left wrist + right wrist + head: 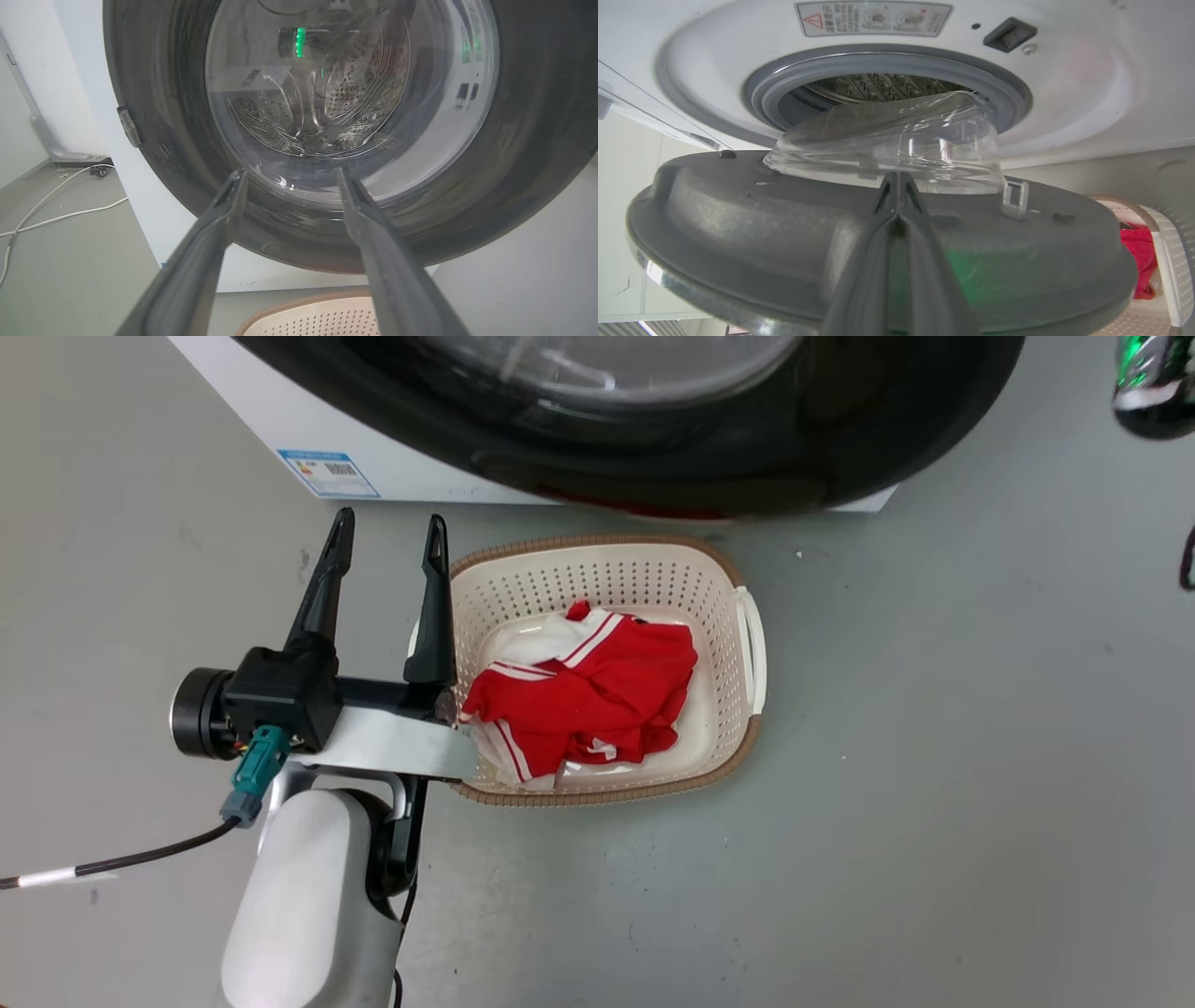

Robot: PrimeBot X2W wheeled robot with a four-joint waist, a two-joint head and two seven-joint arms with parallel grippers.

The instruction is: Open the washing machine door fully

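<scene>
The washing machine (280, 420) is a white box at the top of the head view. Its round black door (747, 457) stands partly open, swung out over the floor. My left gripper (387, 537) is open and empty, low in front of the door, left of a basket. In the left wrist view the left gripper (290, 171) points at the door's glass (308, 93) from outside. My right gripper (896, 176) is shut, its tip against the door's grey inner face (738, 210) just below the clear glass bowl (887, 144). Behind it the drum mouth (887, 60) with its grey gasket gapes.
A cream perforated basket (738, 709) holding red and white clothes (597, 691) sits on the floor under the door. A dark part of my right arm (1153, 383) with a green light shows at top right. White cables (56, 205) lie on the floor left of the machine.
</scene>
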